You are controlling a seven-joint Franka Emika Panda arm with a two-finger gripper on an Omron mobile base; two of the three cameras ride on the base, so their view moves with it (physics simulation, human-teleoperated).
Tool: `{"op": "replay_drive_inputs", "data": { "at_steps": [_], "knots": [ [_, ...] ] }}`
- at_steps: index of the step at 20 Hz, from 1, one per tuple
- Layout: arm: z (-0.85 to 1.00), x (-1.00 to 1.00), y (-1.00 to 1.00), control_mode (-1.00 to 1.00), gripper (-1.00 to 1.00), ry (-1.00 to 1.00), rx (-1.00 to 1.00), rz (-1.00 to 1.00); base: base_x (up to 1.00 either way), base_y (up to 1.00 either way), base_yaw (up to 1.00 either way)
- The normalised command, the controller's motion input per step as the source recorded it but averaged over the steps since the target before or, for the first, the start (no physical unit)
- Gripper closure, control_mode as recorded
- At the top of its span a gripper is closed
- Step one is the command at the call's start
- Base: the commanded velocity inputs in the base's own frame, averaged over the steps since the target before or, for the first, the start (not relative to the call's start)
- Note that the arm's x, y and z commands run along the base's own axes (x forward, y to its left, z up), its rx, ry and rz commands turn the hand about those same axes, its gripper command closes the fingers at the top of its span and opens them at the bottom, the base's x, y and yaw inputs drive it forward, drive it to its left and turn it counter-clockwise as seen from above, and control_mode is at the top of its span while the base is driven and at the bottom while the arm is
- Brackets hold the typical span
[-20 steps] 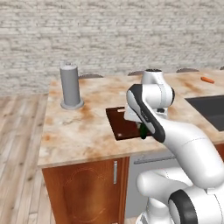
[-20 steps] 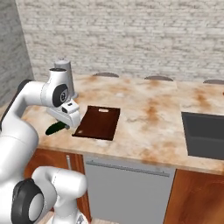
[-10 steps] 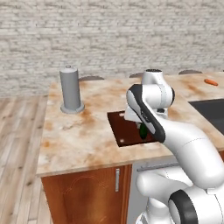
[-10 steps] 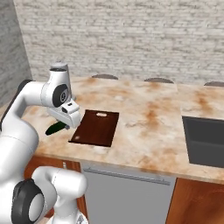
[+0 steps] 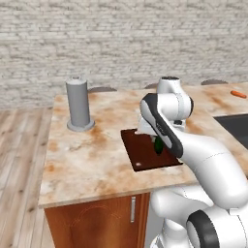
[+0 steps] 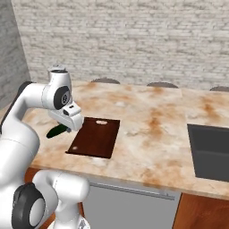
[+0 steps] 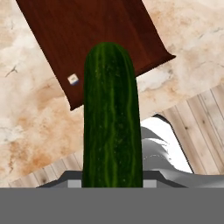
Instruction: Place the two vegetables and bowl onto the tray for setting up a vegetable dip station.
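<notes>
My gripper (image 6: 66,129) is shut on the slim dark green vegetable (image 6: 56,131), which juts out to the side of the hand. I hold it in the air over the near left part of the tray (image 6: 96,136), a dark reddish-brown board lying on the marble counter. In the left base view the green vegetable (image 5: 158,145) shows just below the hand, above the tray (image 5: 145,157). In the hand view the vegetable (image 7: 111,118) runs up the middle, with the tray (image 7: 87,39) and its small slot beyond it. The orange carrot (image 5: 238,94) lies far right on the counter. The bowl is out of view.
A tall grey cylinder (image 5: 79,104) stands at the counter's left back. A dark sink (image 6: 210,150) is sunk into the counter on the right. The counter's front edge (image 7: 39,170) and the wooden floor lie close below the hand. A brick wall closes the back.
The whole picture has shifted a little, so the counter and tray sit lower in both base views. The gripper keeps the green vegetable in the same grip.
</notes>
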Motion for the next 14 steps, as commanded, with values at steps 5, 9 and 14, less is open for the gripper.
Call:
{"op": "replay_drive_inputs", "data": {
  "at_steps": [5,9,14],
  "knots": [
    [0.00,0.00,0.00,1.00,1.00,0.00,0.00,0.00,0.28,0.03,0.00],
    [0.00,0.00,0.00,1.00,1.00,0.00,0.00,0.00,0.01,0.00,0.00],
    [0.00,0.00,0.00,1.00,1.00,0.00,0.00,0.00,0.00,0.00,0.00]
  ]
}}
